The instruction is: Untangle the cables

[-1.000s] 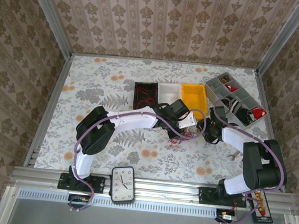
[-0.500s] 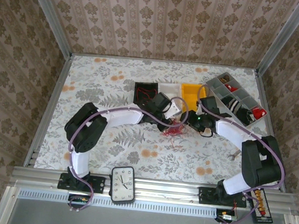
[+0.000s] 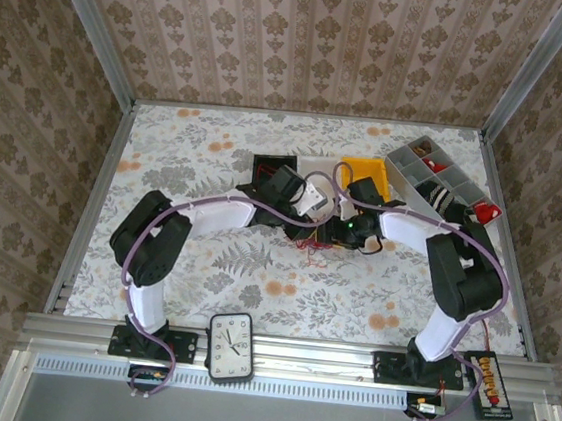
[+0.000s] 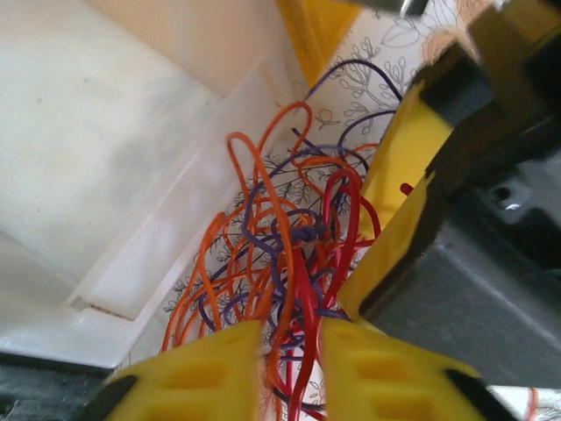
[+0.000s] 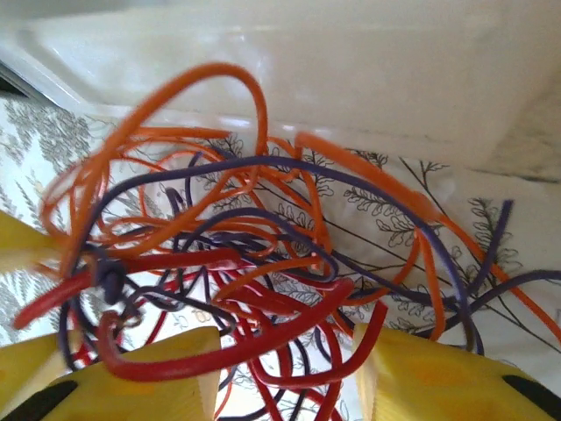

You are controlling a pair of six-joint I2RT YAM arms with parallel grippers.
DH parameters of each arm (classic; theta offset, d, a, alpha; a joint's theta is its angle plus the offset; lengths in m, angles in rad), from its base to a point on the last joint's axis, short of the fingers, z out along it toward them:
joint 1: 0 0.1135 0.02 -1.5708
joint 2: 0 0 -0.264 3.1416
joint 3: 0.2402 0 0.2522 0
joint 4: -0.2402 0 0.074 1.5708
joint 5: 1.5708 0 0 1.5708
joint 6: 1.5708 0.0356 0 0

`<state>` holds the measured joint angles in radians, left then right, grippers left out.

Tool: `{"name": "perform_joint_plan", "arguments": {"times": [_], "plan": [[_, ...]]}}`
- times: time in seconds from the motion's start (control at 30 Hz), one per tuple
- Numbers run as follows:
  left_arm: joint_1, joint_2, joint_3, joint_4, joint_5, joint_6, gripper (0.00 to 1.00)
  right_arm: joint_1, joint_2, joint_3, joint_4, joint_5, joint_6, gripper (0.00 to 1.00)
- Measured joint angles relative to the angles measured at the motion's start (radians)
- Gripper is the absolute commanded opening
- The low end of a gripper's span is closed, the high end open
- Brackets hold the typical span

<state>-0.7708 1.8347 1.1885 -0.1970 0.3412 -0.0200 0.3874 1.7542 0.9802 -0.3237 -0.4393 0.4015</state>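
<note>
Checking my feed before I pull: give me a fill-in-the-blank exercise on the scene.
The cables are red, orange and ____.
The bin between the black bin and yellow bin is ____.
The left gripper has ____ fingers.
Missing: purple; white; yellow.

Nothing legible for you here — the clock on the front rail shows a dial, its numerals too small to make out. The black plate beside the right arm's base carries orange marks — unreadable.
</note>
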Motion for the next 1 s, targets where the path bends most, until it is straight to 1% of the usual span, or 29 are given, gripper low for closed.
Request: {"name": "perform_joint_plan", "arguments": {"times": [0.03,0.07,0.13,0.23,0.5,0.67,0.8,0.87,0.93,1.0], "plan": [[0.008,-0.005,-0.003,0.001,0.008,0.0,0.38,0.0,0.005,0.002,0.0,0.001,0.0,0.27],[0.017,-0.014,-0.013,0.002,0.014,-0.004,0.42,0.001,0.006,0.002,-0.002,0.003,-0.002,0.23],[0.031,-0.039,-0.037,0.0,0.02,-0.005,0.48,0.002,0.007,0.002,-0.007,0.014,-0.004,0.2],[0.04,-0.063,-0.06,-0.003,0.022,-0.003,0.51,0.002,0.007,0.002,-0.016,0.024,-0.006,0.2],[0.025,-0.063,-0.063,-0.02,0.026,-0.003,0.5,0.002,0.007,0.002,-0.025,0.041,-0.006,0.2],[0.006,-0.058,-0.063,-0.019,0.029,-0.003,0.46,0.002,0.007,0.002,-0.025,0.042,-0.006,0.2],[-0.017,-0.024,-0.061,-0.019,0.034,-0.003,0.43,0.002,0.007,0.002,-0.026,0.042,-0.006,0.2],[-0.027,-0.003,-0.06,-0.021,0.034,-0.003,0.39,0.002,0.007,0.002,-0.028,0.042,-0.006,0.2],[-0.032,0.007,-0.06,-0.028,0.033,-0.003,0.3,0.002,0.007,0.003,-0.034,0.042,-0.007,0.19],[-0.033,0.01,-0.06,-0.032,0.033,0.005,0.24,0.002,0.007,0.005,-0.041,0.042,-0.007,0.19]]}}
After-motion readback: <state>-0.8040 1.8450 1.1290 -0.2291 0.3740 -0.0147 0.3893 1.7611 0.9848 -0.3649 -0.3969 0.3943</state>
